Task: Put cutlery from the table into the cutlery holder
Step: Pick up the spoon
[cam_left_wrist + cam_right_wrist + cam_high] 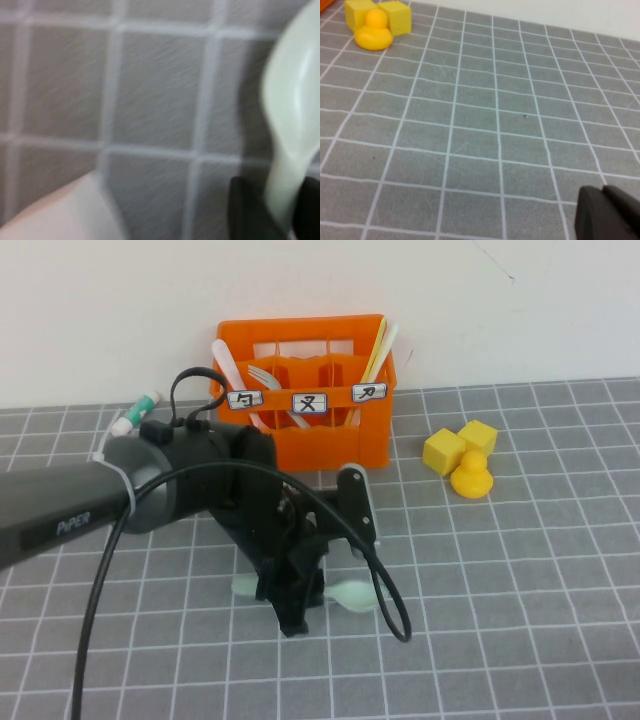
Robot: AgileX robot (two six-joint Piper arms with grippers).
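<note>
Left gripper [292, 615] sits low over the table [520, 580], its fingers astride the mint-green spoon [352, 594]; whether it grips, I cannot tell; right gripper [610, 215] is closed

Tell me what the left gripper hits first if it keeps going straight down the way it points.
The left gripper points down at the mint-green spoon lying on the table; it would probably meet that spoon first.

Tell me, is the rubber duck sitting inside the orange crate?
No, the yellow duck sits on the table right of the orange crate.
</note>
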